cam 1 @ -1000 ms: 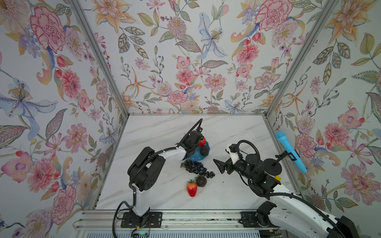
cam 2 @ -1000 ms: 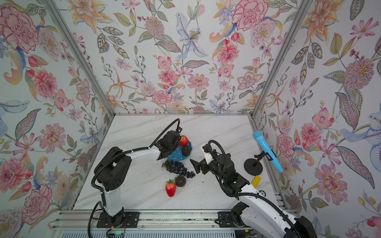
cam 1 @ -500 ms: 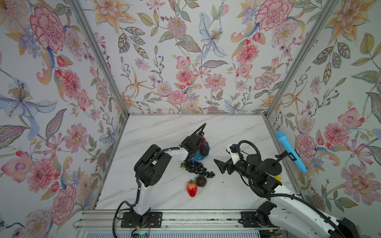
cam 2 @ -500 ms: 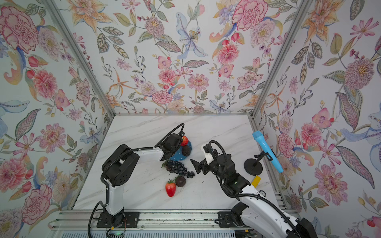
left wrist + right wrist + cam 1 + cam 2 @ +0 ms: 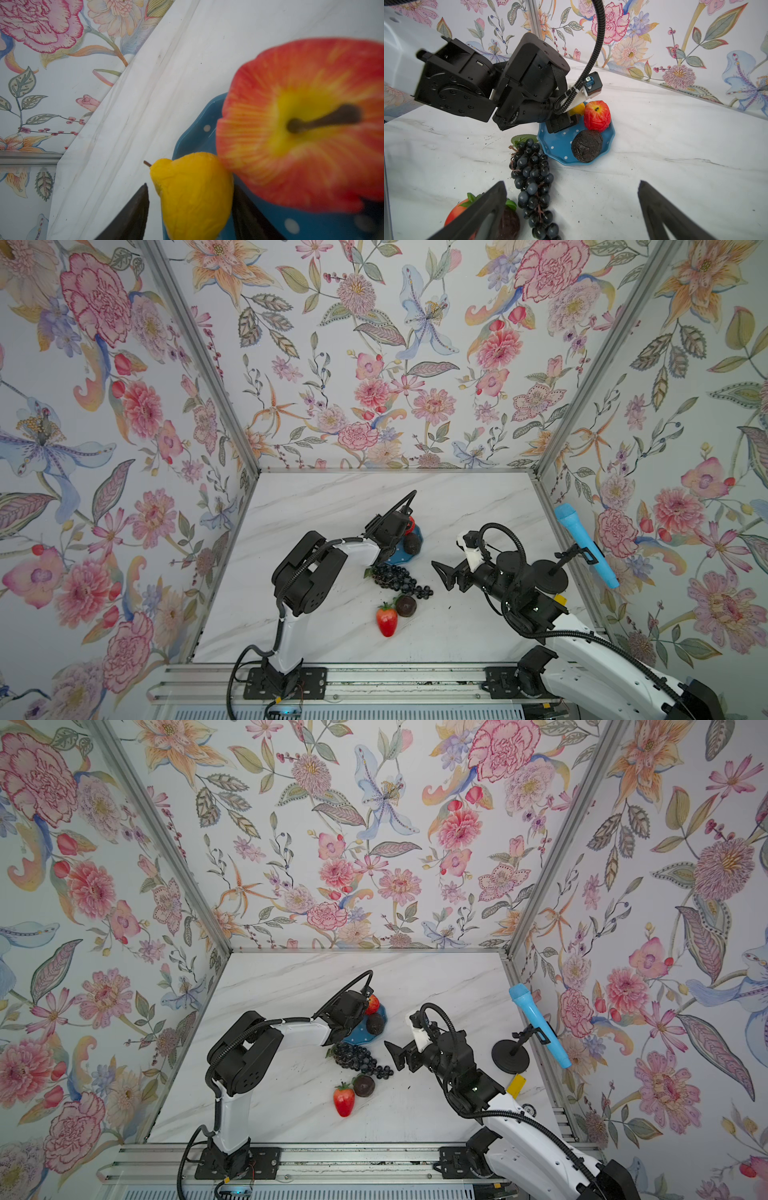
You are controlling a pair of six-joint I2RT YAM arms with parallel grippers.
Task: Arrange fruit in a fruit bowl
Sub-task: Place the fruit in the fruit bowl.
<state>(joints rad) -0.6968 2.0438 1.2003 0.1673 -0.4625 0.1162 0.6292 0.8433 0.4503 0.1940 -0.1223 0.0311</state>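
Blue bowl (image 5: 559, 146), white polka dots all over. In it an apple (image 5: 597, 115), red streaked with yellow, a bright yellow fruit (image 5: 193, 197) and a blackish speckled avocado (image 5: 586, 145). Just beside the bowl, blue-black grapes (image 5: 531, 172); beyond them a red, green-capped strawberry (image 5: 386, 619) and a dark brown-purple fruit (image 5: 406, 605). The table (image 5: 332, 506) is white marble with grey veins, and the wallpaper (image 5: 374, 364) is pale with pink flowers.

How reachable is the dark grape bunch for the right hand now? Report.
Probably yes: the open right hand faces the dark grape bunch across bare marble table; the left hand is beyond, over the blue dotted bowl.
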